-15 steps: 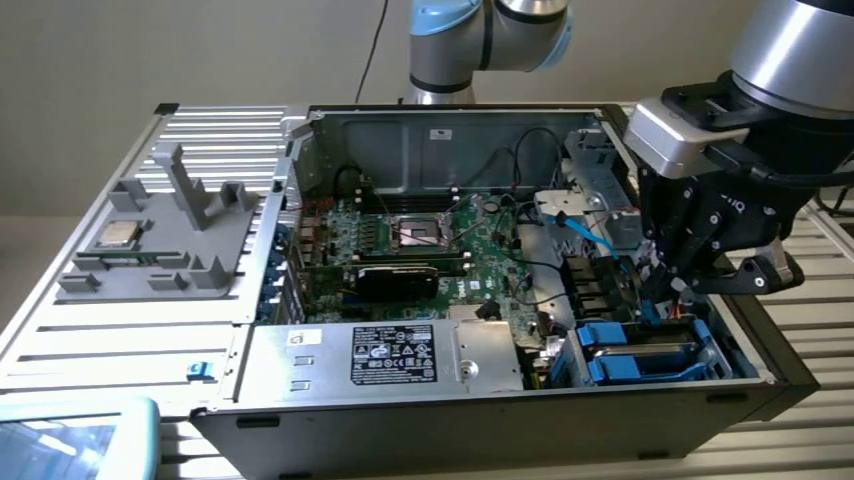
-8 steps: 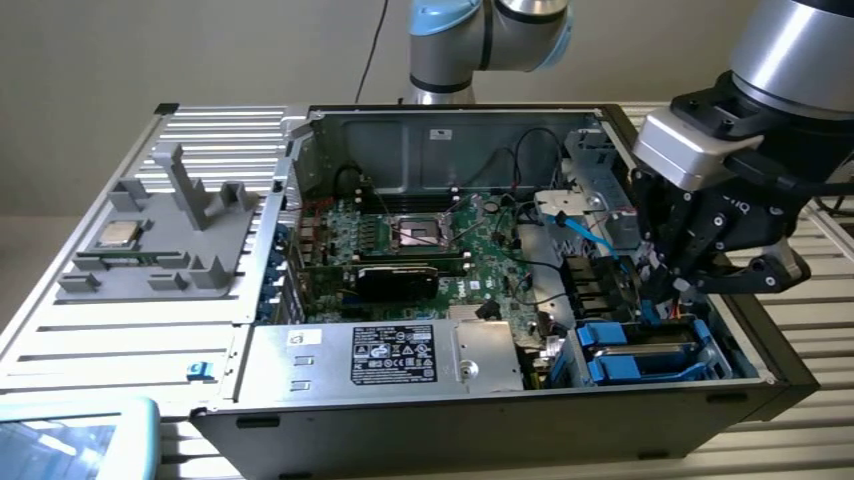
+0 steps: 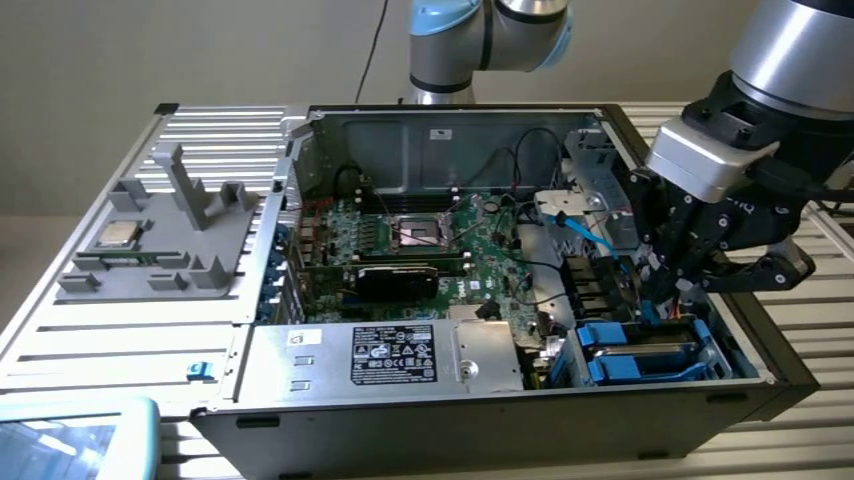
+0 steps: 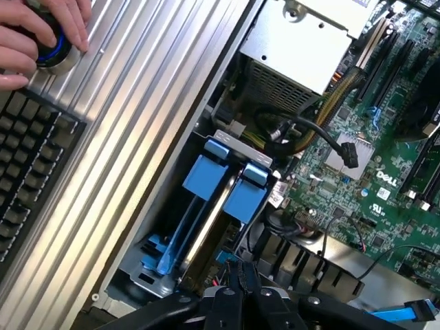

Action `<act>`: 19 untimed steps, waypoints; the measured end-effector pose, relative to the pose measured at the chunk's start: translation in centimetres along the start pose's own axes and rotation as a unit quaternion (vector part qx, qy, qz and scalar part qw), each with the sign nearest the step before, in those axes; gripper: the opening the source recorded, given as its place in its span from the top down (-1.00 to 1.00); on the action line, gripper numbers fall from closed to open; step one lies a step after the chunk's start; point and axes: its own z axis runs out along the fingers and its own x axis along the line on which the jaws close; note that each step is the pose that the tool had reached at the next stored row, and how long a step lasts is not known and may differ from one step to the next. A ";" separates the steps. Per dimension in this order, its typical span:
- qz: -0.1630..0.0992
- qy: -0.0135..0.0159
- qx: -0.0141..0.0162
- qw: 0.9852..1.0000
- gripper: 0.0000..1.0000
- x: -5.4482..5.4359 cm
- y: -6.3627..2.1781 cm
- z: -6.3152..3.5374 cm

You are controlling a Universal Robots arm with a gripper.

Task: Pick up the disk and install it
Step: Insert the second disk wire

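Open computer case [image 3: 747, 385] on ribbed metal table [image 3: 134, 335], motherboard [image 3: 441, 255] exposed inside. Grey fixture [image 3: 147, 240] on table at exterior view's left, holding small silver chip [image 3: 118, 233]. Blue-framed disk [image 3: 641, 355] seated in drive bay [image 4: 148, 271] at case's near right corner. Gripper [image 3: 667, 285] just above bay, jaws fully closed, gripping nothing. Hand [image 4: 38, 31] on blue-ringed knob [image 4: 55, 51] beside keyboard [image 4: 24, 161]

An open computer case [image 3: 267, 400] lies on a ribbed metal table [image 3: 120, 340], exposing a green motherboard [image 3: 454, 250]. A grey fixture [image 3: 160, 240] beside it holds a small processor chip [image 3: 118, 233]. A black keyboard [image 4: 27, 158] rests on the table.
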 end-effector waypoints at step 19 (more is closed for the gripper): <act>-0.172 -0.002 0.005 0.985 0.79 0.0 0.00 0.00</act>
